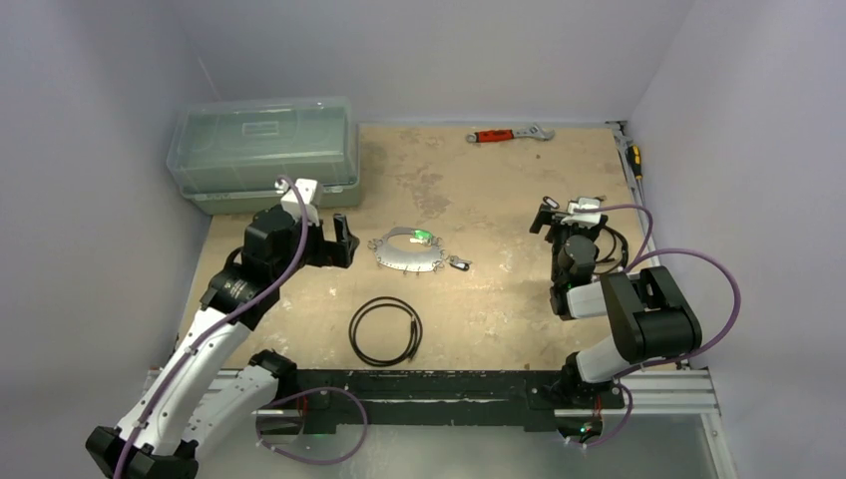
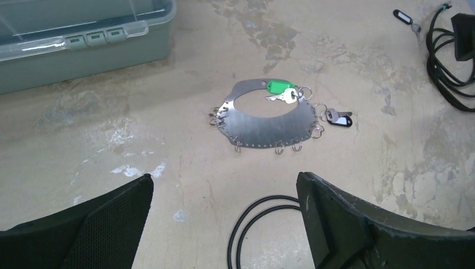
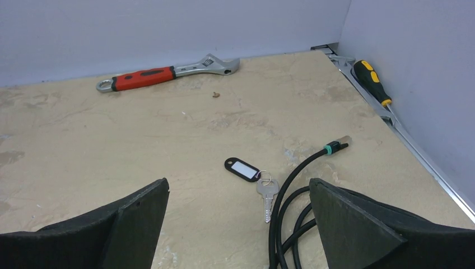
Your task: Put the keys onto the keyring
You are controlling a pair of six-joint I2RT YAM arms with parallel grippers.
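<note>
The keyring (image 1: 409, 257) is a flat silvery crescent plate with small wire rings along its edge, lying mid-table; it also shows in the left wrist view (image 2: 269, 126). A green-tagged key (image 2: 280, 89) lies on its upper right part (image 1: 423, 237). A dark-tagged key (image 2: 338, 117) lies at its right end (image 1: 459, 263). Another key with a black tag (image 3: 255, 176) lies loose in front of my right gripper (image 3: 238, 185). That gripper (image 1: 571, 212) is open and empty. My left gripper (image 2: 224, 179) (image 1: 337, 242) is open and empty, left of the keyring.
A black cable coil (image 1: 386, 331) lies near the keyring's front, partly under my left fingers (image 2: 257, 224). A second black cable (image 3: 291, 213) lies by the loose key. A red-handled wrench (image 1: 509, 134) and a screwdriver (image 3: 372, 81) lie at the back. A lidded box (image 1: 264, 150) stands back left.
</note>
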